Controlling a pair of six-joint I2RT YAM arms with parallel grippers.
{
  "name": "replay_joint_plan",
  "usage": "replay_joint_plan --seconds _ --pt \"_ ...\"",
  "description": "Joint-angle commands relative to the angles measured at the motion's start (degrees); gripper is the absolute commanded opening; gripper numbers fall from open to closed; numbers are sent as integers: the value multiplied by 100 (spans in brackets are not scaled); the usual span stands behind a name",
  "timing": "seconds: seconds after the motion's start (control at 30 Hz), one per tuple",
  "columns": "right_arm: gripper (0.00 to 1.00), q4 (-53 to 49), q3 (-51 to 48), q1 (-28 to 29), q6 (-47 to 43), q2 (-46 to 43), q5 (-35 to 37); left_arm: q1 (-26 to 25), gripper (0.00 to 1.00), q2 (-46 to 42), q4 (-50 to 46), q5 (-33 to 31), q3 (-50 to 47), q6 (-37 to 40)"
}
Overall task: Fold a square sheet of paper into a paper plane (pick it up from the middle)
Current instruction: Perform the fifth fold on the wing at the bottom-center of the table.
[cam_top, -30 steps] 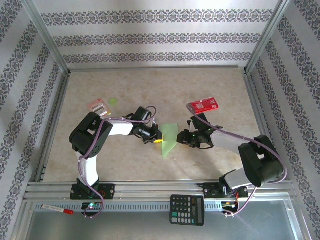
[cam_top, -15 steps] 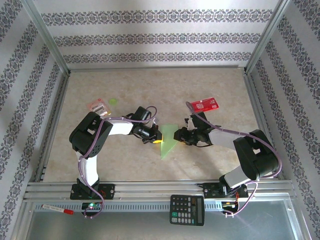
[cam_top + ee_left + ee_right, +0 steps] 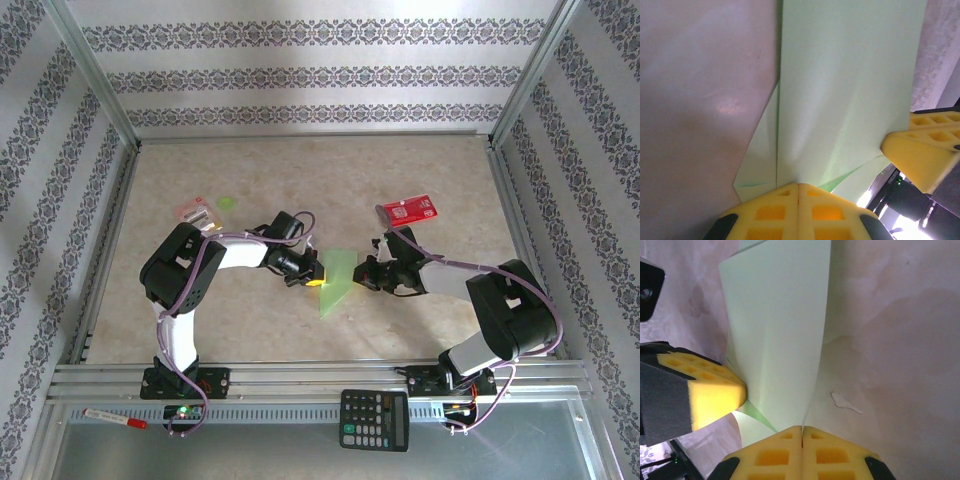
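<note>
**Both grippers pinch the creased paper**

The paper [image 3: 338, 281], a light-green creased shape narrowing to a point, sits near the middle of the tabletop [image 3: 300, 180], below and to the left of the red packet [image 3: 405, 211]. The left gripper [image 3: 318, 279] is at the paper's edge farthest from the packet. Its wrist view shows the yellow pads pressed together, with the paper's folded layers running into the seam between them. The right gripper [image 3: 364, 274] is at the edge nearest the packet, just below it. In its wrist view the pads also meet, with the paper's edge caught at the seam. The two grippers face each other across the paper. A small green disc [image 3: 227, 202] lies well left of the packet.
</note>
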Motion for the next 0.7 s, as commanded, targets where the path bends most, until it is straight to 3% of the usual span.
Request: replay_joint_plan --seconds 0.0,0.17,0.3,0.5,0.67 --pt "0 71 -150 2 214 -232 8 112 8 -4 -439 -128 214 238" --pt "0 -85 -354 150 698 -711 307 149 23 -664 -631 -560 164 441" --pt "0 -309 -384 361 1022 -1020 604 30 28 -1490 -537 -964 -266 606" --pt "0 -403 -361 523 1595 -1185 744 -1007 36 -2391 -634 -2016 -822 1148" --pt "0 -351 -345 551 2066 -1340 689 -1794 43 -2407 -587 -2910 -961 1517"
